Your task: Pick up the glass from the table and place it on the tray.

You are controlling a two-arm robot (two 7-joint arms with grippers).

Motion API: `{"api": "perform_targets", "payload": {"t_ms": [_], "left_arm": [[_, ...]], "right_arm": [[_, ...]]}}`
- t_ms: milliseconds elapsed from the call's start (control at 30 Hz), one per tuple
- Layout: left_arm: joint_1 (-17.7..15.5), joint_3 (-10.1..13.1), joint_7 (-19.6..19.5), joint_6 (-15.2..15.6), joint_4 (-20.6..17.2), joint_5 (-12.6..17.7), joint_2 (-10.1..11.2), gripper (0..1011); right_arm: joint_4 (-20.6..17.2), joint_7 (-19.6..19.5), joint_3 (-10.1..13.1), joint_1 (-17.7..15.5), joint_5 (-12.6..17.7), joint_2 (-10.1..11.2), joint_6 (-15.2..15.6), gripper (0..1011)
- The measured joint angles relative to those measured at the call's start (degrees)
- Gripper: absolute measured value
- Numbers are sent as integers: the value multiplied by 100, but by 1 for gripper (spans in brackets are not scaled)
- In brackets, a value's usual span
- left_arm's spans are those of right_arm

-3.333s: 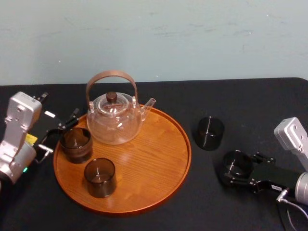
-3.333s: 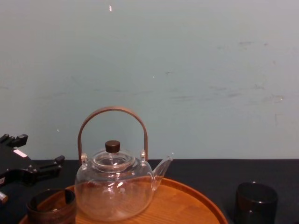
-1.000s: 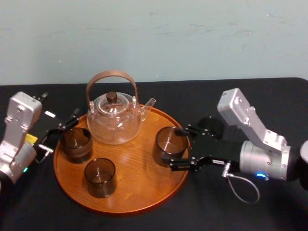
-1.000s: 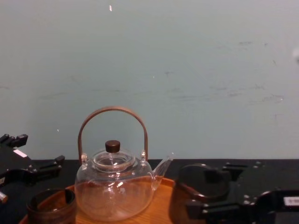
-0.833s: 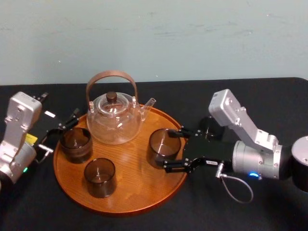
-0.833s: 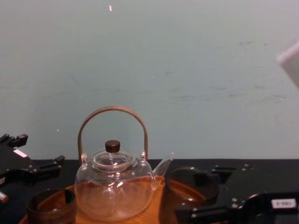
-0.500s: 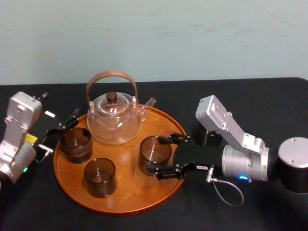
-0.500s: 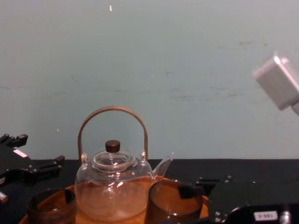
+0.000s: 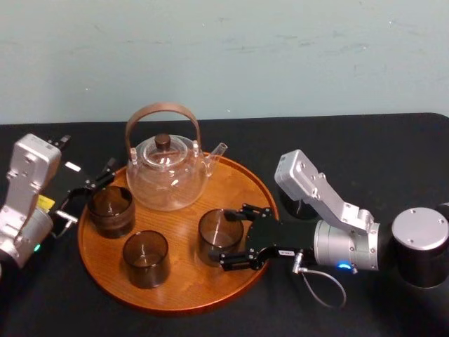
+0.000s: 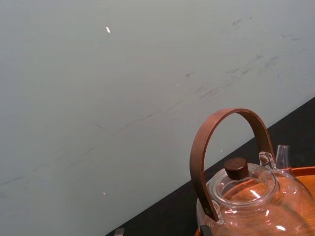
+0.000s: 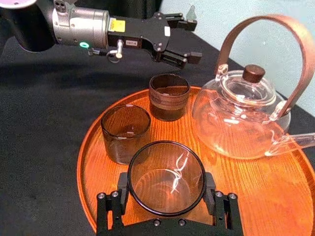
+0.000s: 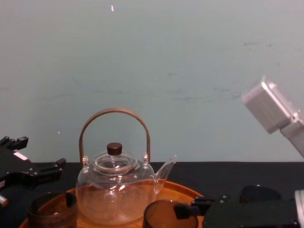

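A smoky glass is held between the two fingers of my right gripper, which is shut on it. It hangs low over the front right part of the round wooden tray, in front of the teapot. Whether it touches the wood I cannot tell. In the right wrist view the glass sits between the black fingers, above the tray. My left gripper stands open and empty at the tray's left edge.
Two more dark glasses stand on the tray's left half. Another dark glass stands on the black table right of the tray, partly behind my right arm. A pale wall rises behind the table.
My right gripper has carried the glass leftward and nearer over the tray, and higher. The left arm has not moved.
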Motion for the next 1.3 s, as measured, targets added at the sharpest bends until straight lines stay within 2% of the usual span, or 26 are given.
{"api": "perform_targets", "payload": {"t_ms": [667,1300], "left_arm": [[0,0,0,0,0,0,0,1001],[0,0,0,0,0,0,0,1001]], "right_arm": [[383,-6,-88,55,-44,-113,-1,902],[432,-56,-92,29,-113,-132,16,902]]}}
